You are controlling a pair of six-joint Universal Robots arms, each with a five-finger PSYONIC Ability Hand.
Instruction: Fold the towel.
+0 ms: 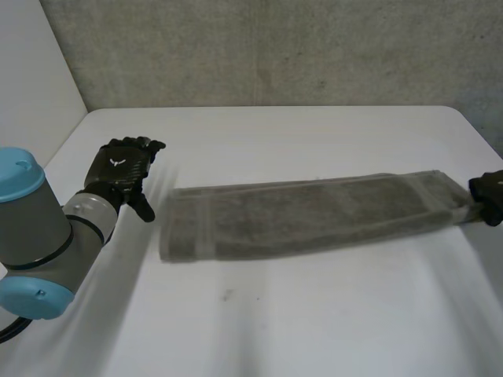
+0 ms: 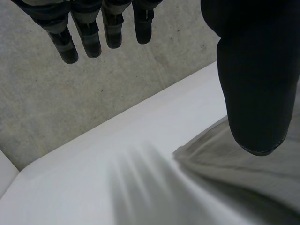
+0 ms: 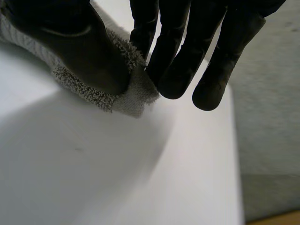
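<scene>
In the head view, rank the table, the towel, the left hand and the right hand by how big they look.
1. table
2. towel
3. left hand
4. right hand, partly cut by the view's edge, so the hands' order is unsure.

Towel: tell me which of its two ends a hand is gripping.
On the towel, it is the end at the robot's right: the right hand pinches its corner between thumb and fingers. The other end lies flat beside the open left hand, ungripped.
</scene>
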